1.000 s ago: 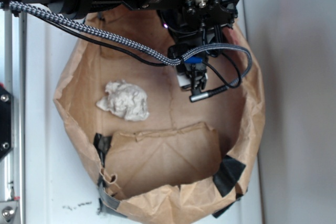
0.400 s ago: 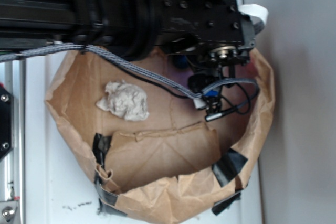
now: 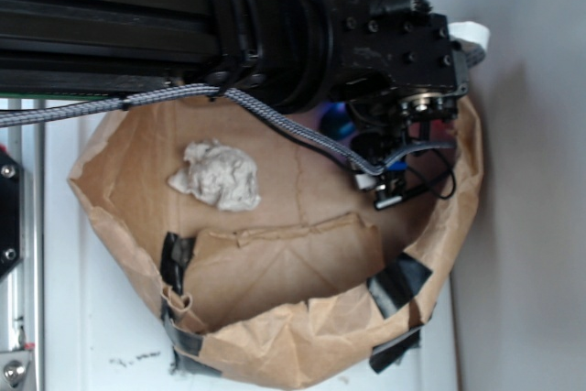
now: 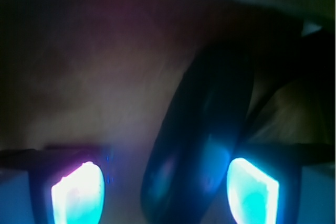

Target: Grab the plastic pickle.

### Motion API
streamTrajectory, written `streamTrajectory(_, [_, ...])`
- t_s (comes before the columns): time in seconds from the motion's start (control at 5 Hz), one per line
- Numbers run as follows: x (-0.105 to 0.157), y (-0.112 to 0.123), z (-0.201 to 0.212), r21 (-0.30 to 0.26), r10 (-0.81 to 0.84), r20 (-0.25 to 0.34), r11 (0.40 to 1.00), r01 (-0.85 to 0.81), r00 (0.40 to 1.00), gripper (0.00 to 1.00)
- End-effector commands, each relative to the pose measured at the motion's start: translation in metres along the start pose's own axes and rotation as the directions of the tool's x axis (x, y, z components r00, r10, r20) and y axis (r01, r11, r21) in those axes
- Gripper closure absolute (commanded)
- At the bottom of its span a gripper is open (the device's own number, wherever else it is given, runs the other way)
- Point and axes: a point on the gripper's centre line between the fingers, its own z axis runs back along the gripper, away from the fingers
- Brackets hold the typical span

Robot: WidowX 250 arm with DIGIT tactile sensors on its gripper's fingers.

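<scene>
Lower the tool (image 4: 160, 182) until both glowing fingers (image 4: 76, 192) flank the plastic pickle (image 4: 202, 140), then close squarely across its narrow width so the smooth body does not squirt out. The tool stands apart, holding nothing; the pickle lies between its fingers, nearer the right one. Relative to the paper wad (image 3: 218, 174), the pickle sits well apart, across the paper bag (image 3: 275, 345), hidden beneath the arm.

pickle (image 4: 202, 145): blurred, bottom cut off | exterior: hidden behind arm (image 3: 275, 34)
</scene>
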Motion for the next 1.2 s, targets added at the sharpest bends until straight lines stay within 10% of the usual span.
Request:
streamTrajectory(0.0, [0.026, 0.015, 0.018, -0.027, 0.014, 0.059, 1.000, -0.012, 0.998, 0.00])
streamTrajectory(0.2, [0.027, 0.015, 0.016, -0.029, 0.009, 0.056, 1.000, -0.007, 0.998, 0.00])
streamTrajectory(0.4, [0.026, 0.016, 0.015, -0.015, 0.030, 0.058, 0.999, -0.029, 0.998, 1.00])
streamTrajectory(1.0, [0.013, 0.022, 0.031, -0.018, 0.062, 0.110, 0.998, -0.060, 0.992, 1.00])
